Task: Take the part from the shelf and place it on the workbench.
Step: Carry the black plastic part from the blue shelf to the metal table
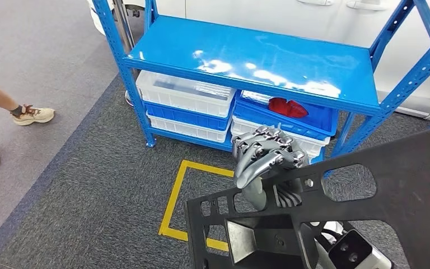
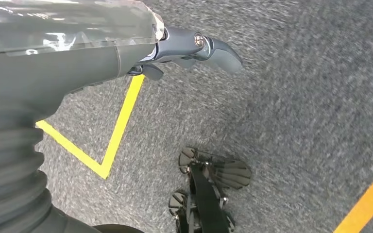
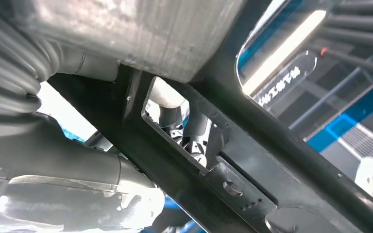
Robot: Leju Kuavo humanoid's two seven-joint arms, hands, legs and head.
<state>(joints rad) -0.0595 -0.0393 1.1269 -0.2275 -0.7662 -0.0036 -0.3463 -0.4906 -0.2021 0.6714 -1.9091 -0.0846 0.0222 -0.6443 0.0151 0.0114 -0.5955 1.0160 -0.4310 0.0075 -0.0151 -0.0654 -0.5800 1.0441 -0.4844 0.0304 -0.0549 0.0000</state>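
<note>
Part lifted clear of the shelf (image 1: 257, 61).
The right hand (image 1: 266, 157) grasps the black part (image 1: 336, 218) at its upper edge, long axis slanting upward rightward; the left hand (image 2: 194, 48) hangs released over carpet.

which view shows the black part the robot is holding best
The head view: the black part shows as a large flat panel with cutouts, the right hand curled over its upper edge. The right wrist view gives a close, partial look at its bars and slots. The left wrist view looks down at the carpet instead.
</note>
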